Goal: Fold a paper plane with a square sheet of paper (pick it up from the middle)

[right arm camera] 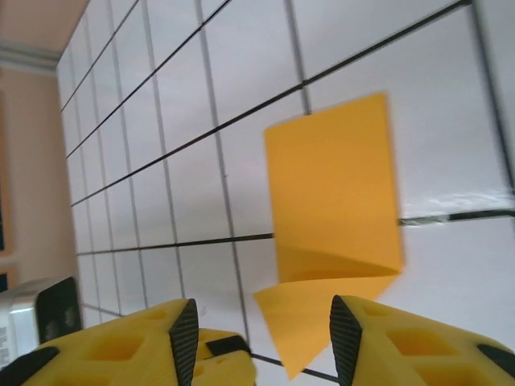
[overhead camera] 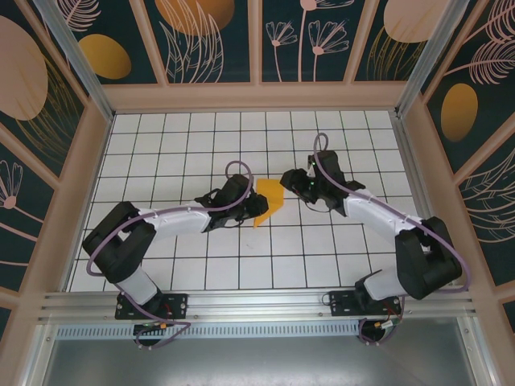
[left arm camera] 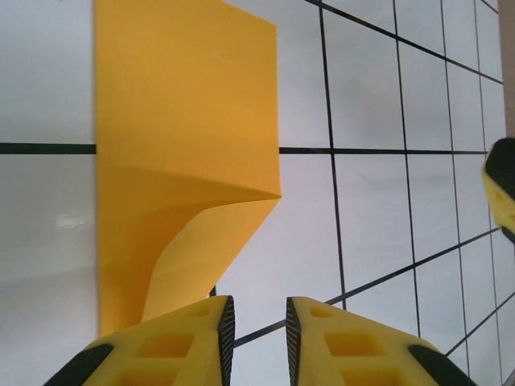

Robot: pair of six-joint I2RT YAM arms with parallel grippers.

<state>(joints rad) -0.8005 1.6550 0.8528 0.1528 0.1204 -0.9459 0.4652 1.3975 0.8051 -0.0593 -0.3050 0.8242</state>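
The orange-yellow square sheet of paper (overhead camera: 272, 199) lies on the white grid table, folded into a narrow shape with a pointed flap curling up at its near end. In the left wrist view the paper (left arm camera: 185, 121) lies ahead and to the left, its raised flap just beside the left fingertip. My left gripper (left arm camera: 259, 322) (overhead camera: 254, 207) stands open by a narrow gap, with only table between the pads. My right gripper (right arm camera: 264, 338) (overhead camera: 288, 181) is open wide at the paper's right edge. The paper (right arm camera: 334, 201) lies ahead of it, its flap low between the fingers and untouched.
Both arms meet at the table's middle, fingertips close together. A finger (left arm camera: 503, 189) of the right gripper shows at the right edge of the left wrist view. Wooden walls (overhead camera: 257, 96) with decorated panels enclose the grid table (overhead camera: 185, 137).
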